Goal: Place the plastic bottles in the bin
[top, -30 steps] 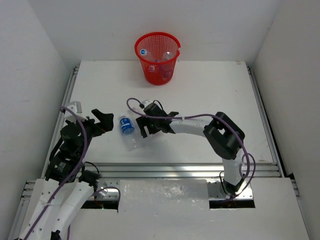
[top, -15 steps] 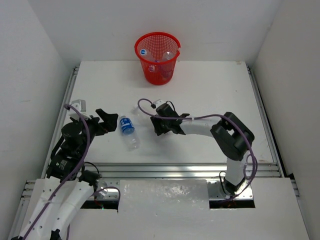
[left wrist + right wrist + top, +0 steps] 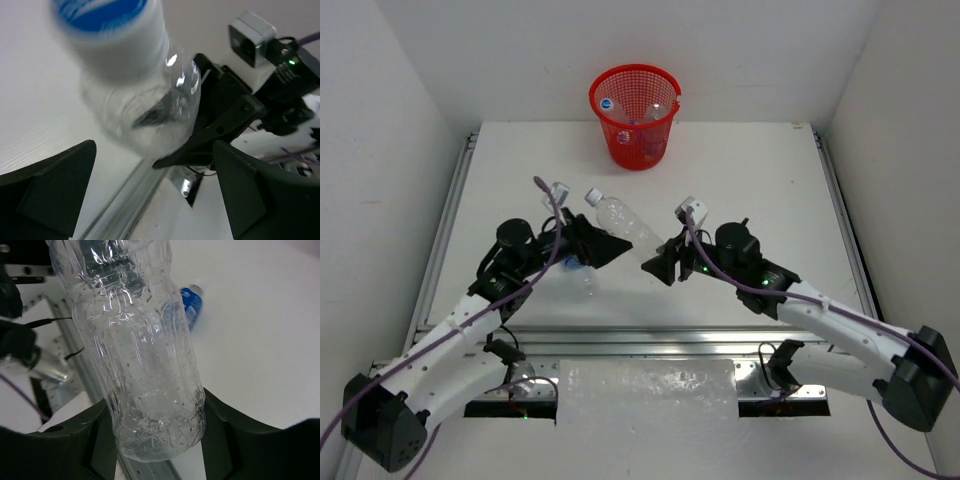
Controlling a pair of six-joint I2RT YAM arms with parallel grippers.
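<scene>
The red mesh bin (image 3: 662, 82) stands at the far middle of the table with bottles inside (image 3: 608, 103). My right gripper (image 3: 663, 266) is shut on the base of an unlabelled clear bottle (image 3: 623, 222) and holds it tilted above the table, white cap pointing far-left; the wrist view shows the bottle (image 3: 145, 365) between both fingers of that gripper (image 3: 155, 410). A blue-labelled bottle (image 3: 578, 268) lies on the table, also in the right wrist view (image 3: 190, 304). My left gripper (image 3: 605, 250) is open at the raised clear bottle, which is ahead of the spread gripper (image 3: 154, 150).
The table's metal front rail (image 3: 670, 338) runs on the near side of both grippers. White walls close in the table on the left, right and far sides. The two grippers are close together near the table's middle.
The left arm has reached right to the bottle in the right gripper. The right arm has swung back rightward and now holds an unlabelled bottle raised, which did not show before.
</scene>
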